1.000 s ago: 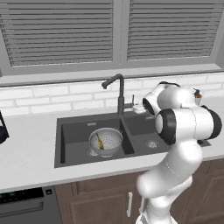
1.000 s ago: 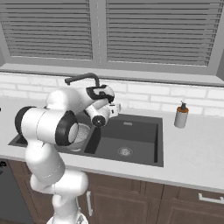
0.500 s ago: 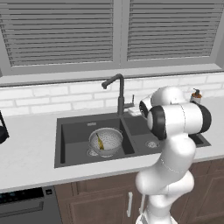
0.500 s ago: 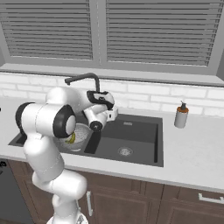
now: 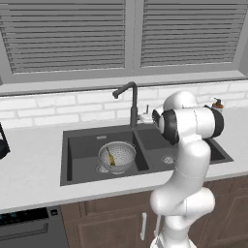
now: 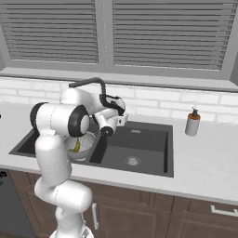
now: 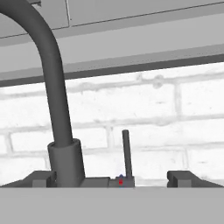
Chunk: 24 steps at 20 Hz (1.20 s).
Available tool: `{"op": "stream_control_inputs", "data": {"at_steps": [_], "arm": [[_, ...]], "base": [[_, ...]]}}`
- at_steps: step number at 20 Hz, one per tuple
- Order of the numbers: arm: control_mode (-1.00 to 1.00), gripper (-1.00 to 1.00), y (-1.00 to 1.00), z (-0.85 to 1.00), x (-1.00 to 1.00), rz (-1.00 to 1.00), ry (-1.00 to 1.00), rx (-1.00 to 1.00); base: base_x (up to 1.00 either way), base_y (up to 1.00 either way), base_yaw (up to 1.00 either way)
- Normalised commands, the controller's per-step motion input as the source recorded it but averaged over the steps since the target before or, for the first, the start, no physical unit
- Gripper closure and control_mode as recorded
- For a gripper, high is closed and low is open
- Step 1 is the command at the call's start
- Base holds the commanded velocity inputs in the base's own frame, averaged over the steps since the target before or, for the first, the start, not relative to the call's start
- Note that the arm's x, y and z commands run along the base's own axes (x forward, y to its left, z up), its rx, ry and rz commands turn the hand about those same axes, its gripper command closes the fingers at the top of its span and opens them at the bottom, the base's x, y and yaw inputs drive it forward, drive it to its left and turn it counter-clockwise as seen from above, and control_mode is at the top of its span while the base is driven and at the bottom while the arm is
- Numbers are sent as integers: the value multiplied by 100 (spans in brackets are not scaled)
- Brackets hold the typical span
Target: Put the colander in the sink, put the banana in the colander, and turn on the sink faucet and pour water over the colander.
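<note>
Hand point(image 7: 109, 178) apparently open, facing faucet point(image 7: 57, 109)

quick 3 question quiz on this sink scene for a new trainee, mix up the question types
1. True or false: the banana lies inside the colander.
2. Which basin of the sink holds the colander, seen from the left base view: A left, B right?
3. In the hand view, what thin upright part stands between the gripper fingertips?

Key: 1 true. 2 A. 3 the lever of the sink faucet.
</note>
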Motion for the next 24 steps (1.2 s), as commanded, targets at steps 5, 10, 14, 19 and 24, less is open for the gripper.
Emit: {"op": "stream_control_inputs", "data": {"at_steps": [5,10,14,19,24], "arm": [[-100,-100,-7,-1,38,0,-2,7],[-100,-100,0,0,25,0,0,4],[-100,-100,0,0,23,0,0,1],[-100,-100,0,0,25,0,0,0],[-100,-100,0,0,23,0,0,0]], "base": [[0,0,0],[0,0,0],[0,0,0],[0,0,0],[0,0,0]]}}
